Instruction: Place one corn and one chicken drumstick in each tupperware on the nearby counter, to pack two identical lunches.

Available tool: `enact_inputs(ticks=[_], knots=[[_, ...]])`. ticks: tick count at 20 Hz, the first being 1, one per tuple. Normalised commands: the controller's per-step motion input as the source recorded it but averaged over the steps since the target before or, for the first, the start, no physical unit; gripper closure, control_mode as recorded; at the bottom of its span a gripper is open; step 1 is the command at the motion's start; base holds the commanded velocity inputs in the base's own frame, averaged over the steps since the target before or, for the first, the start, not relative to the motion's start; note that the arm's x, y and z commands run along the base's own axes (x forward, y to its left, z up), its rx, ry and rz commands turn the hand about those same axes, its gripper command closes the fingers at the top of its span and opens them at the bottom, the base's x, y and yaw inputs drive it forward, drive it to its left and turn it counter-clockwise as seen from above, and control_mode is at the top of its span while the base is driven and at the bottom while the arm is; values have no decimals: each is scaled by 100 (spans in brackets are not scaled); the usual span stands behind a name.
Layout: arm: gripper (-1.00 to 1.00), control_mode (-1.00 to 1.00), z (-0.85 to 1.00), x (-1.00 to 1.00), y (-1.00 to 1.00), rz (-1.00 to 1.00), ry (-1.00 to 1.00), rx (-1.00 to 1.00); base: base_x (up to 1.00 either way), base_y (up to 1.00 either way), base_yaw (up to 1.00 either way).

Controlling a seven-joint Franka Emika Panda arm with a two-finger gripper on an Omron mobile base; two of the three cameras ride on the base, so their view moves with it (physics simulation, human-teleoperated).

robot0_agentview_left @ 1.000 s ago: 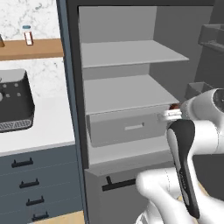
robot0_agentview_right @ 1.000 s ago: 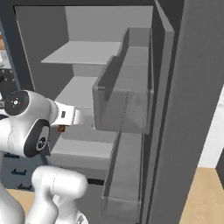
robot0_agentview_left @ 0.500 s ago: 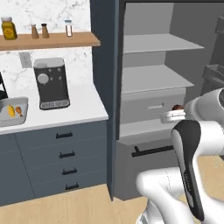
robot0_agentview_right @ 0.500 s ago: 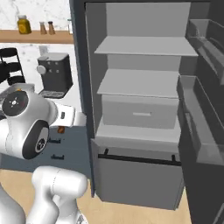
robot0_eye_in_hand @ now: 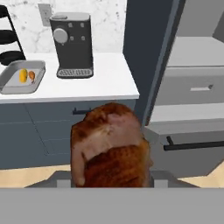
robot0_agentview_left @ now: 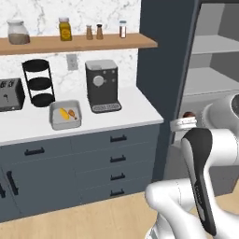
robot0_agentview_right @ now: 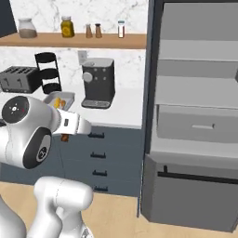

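My gripper is shut on a dark reddish-brown chicken drumstick, held in the air in front of the tall dark cabinet, to the right of the counter. The held drumstick hides the fingertips in the hand view, and a bit of it shows under the hand. A light-grey tupperware sits on the white counter left of the coffee machine. In it lie a yellow corn and an orange-brown drumstick. The hand view shows the same tupperware at far left, well away from the gripper.
A black coffee machine stands right of the tray, with a black three-tier rack and a toaster to its left. A wooden shelf with jars hangs above. The open tall cabinet with shelves and a drawer is on the right.
The base has turned and the whole picture has shifted from the open cabinet to the counter. The dark drumstick stays in the gripper.
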Motion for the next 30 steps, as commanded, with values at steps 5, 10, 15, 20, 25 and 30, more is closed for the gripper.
enact_inputs(ticks=[5,10,15,20,25,30], knots=[[100,100,0,0,0,0,0,0,60,100,4],[100,100,0,0,0,0,0,0,72,100,7],[100,100,0,0,0,0,0,0,57,100,1],[100,100,0,0,0,0,0,0,53,100,0],[100,100,0,0,0,0,0,0,46,100,0],[100,100,0,0,0,0,0,0,47,100,0]])
